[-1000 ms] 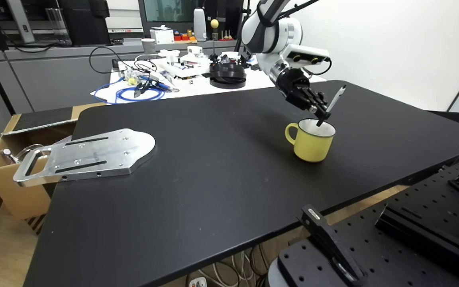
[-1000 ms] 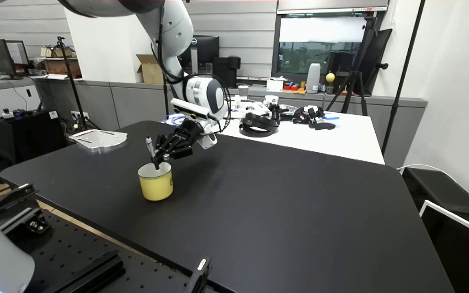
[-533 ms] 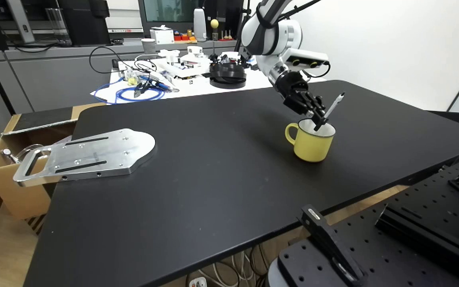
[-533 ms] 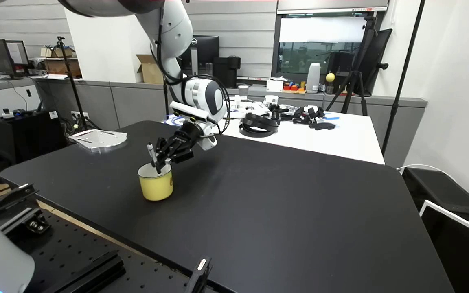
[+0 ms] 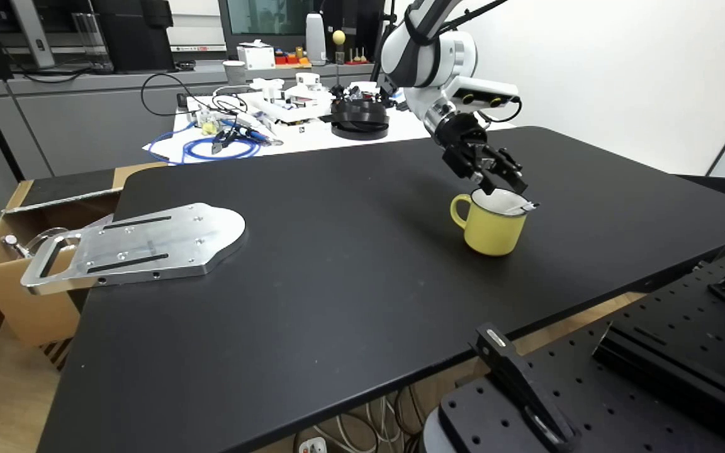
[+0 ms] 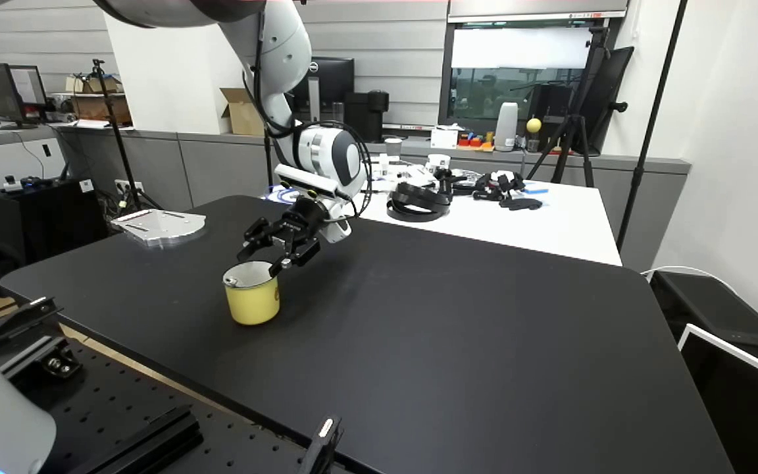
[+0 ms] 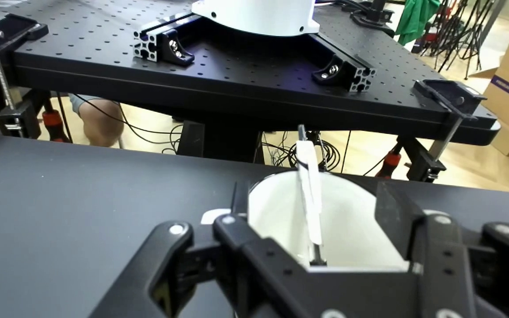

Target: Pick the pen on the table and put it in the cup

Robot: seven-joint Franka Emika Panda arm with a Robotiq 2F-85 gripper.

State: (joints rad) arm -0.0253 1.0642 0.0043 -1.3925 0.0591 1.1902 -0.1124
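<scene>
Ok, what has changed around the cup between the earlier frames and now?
The gripper has opened and let go of the pen. The pen has dropped and tipped to a flatter slant: its lower end is in the cup and its upper end pokes out over the edge, toward the robot's base. The cup and the metal plate stayed put.

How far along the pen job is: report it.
Looks done: the pen sits slanted in the cup, one end sticking out. In hand: nothing gripped; the fingers stand apart, clear of the pen. Remaining: probably just backing away, since the fingers are close to the cup.
</scene>
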